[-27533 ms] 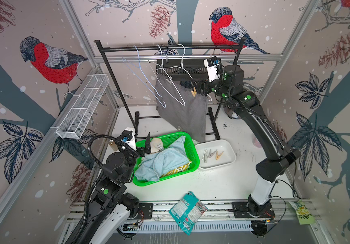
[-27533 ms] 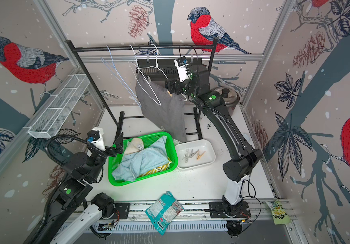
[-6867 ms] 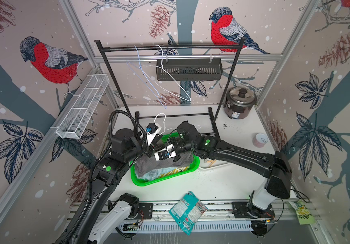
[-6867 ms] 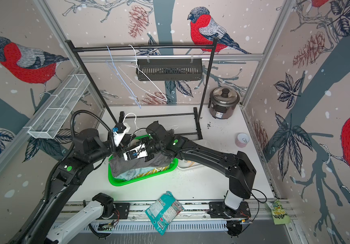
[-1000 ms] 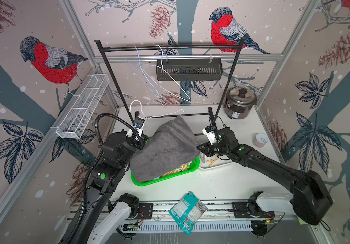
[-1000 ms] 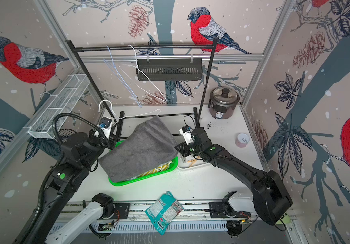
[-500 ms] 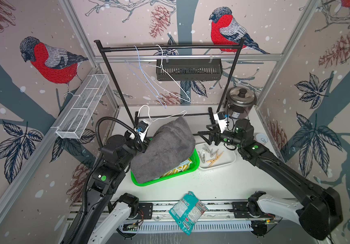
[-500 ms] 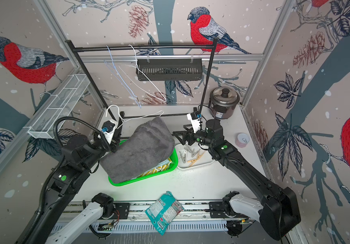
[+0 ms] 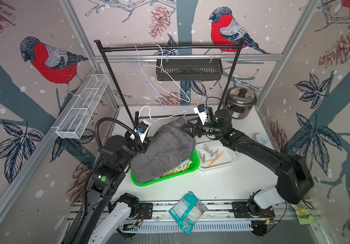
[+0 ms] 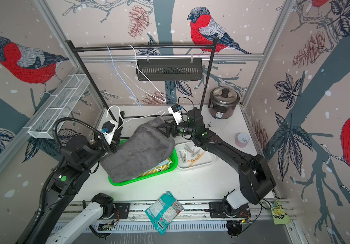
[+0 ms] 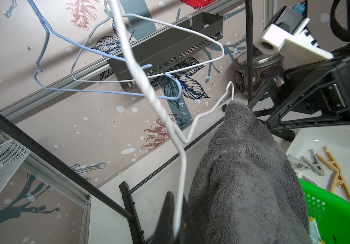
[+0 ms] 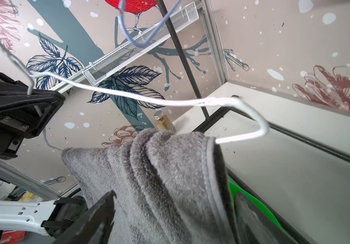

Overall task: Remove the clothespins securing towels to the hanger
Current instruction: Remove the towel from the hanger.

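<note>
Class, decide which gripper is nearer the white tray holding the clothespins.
Right. The right gripper is open around the grey towel's upper end, just behind the tray. The left gripper sits beyond the green basket, clamped on the white hanger.

grey towel point(image 9: 165, 147): draped on white hanger point(image 12: 216, 101), over green basket point(image 9: 165, 179) | clothespins point(image 9: 211, 155): loose in white tray point(image 9: 228, 157) (tan, grey)

The grey towel point(image 9: 163, 152) hides most of the green basket point(image 9: 194, 166). The striped towel point(image 9: 178, 168) peeks out only at the basket's 4 o'clock corner. The white hanger point(image 12: 216, 101) vanishes under the cloth. The left arm point(image 11: 175, 224) is cut off by the picture's edge.
</note>
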